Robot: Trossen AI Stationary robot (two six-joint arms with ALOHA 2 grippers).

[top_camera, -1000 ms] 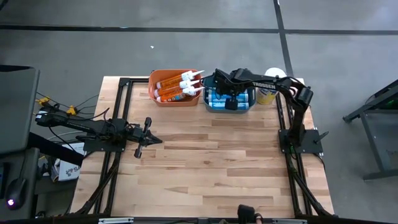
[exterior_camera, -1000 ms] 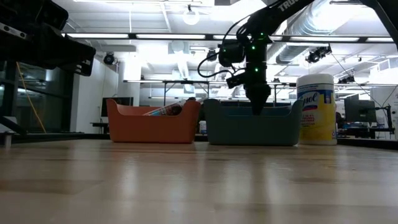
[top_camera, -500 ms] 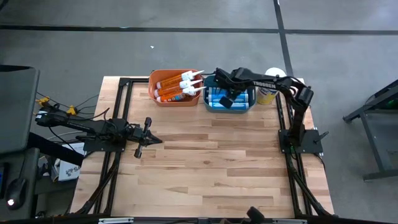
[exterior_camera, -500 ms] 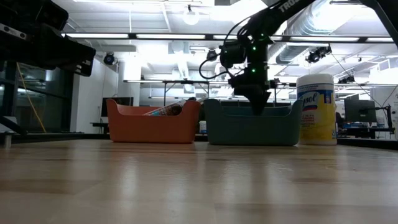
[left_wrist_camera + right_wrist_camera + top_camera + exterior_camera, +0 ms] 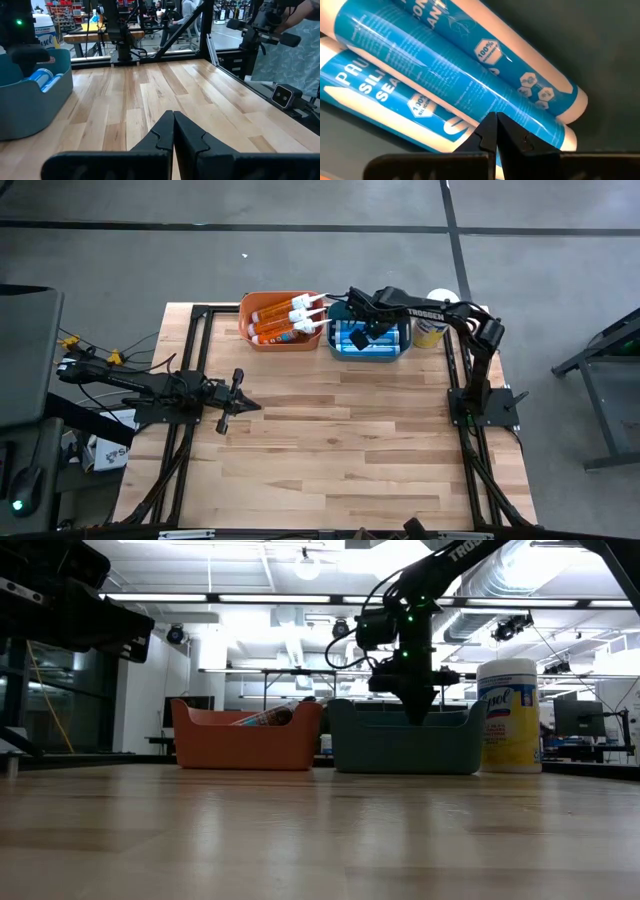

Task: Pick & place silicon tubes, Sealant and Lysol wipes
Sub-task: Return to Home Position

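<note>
Three blue sealant tubes (image 5: pixel 470 75) lie flat and side by side in the blue bin (image 5: pixel 370 357), long axes parallel. You cannot tell from these views which way their nozzles point.

Your right pincer (image 5: pixel 495 116) hangs just above them with its fingers closed on nothing, and the low view puts its tip down at the bin's rim.

That is your first risk. If you pull sideways before you lift, the pincer could catch the bin wall and drag the bin across the tabletop (image 5: pixel 330 440).

The orange tubes (image 5: pixel 285 320) lie roughly left to right in the orange bin (image 5: pixel 250 315). Their white nozzles point towards the blue bin and reach over the rim, near the pincer, so a swing that way could clip them.

The Lysol wipes (image 5: pixel 510 715) stand upright just beside the blue bin, lid up and long axis vertical, close under the right arm. A low, careless retreat could tip the canister.

Your left pincer (image 5: pixel 243 404) waits closed over the tabletop's left side, well apart from all this.
</note>
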